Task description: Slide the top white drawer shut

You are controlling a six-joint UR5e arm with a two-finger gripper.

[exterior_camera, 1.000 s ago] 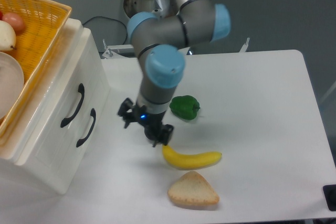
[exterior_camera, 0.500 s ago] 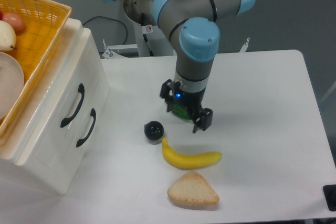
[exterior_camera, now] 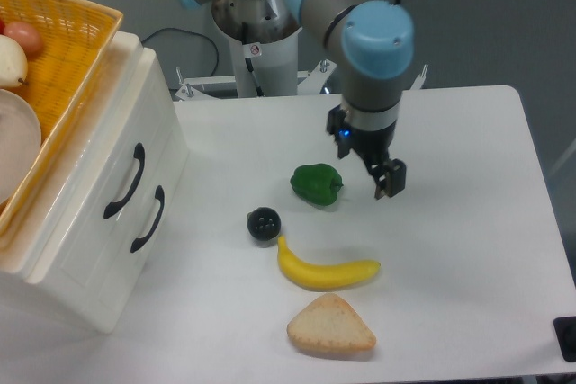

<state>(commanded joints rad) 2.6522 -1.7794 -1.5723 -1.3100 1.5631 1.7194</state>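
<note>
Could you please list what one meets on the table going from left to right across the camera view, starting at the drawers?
top white drawer → lower drawer → black round object → green pepper → gripper. The banana and bread overlap these horizontally, so I left them out.

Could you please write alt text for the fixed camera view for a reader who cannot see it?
A robot arm's hand hovers over a white table, right of a green pepper, far from the top white drawer, which looks shut. Nearby lie a banana, bread and a black ball.
</note>
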